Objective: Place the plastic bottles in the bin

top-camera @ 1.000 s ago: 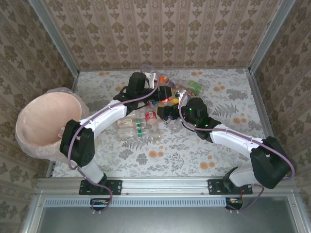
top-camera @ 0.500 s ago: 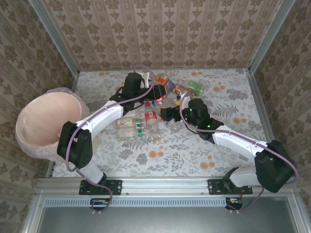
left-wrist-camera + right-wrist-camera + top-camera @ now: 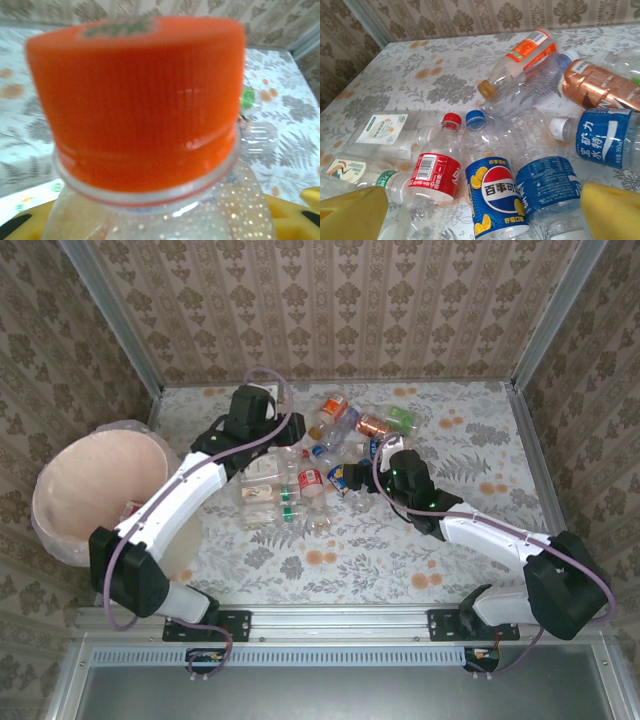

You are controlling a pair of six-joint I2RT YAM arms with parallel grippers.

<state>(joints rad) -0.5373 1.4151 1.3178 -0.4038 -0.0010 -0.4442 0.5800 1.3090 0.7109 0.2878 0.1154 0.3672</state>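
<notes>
Left gripper [image 3: 160,220] clamped orange-capped bottle [image 3: 140,100], carry step; next needed swing over bin [image 3: 85,475], release. Right gripper [image 3: 485,210] gaped over bottle pile [image 3: 530,100].

We see a ridged, glossy orange plastic cap [image 3: 137,100] on a clear plastic bottle [image 3: 165,215] beaded with droplets.

Bin [image 3: 62,458] stands at counter's [image 3: 400,550] left edge; bottles [image 3: 320,465] lie heaped mid-counter, twd the back. L gripper [image 3: 265,410] w/ one bottle [image 3: 150,100] is behind-left of heap, R gripper [image 3: 348,480] at its near-right.
</notes>
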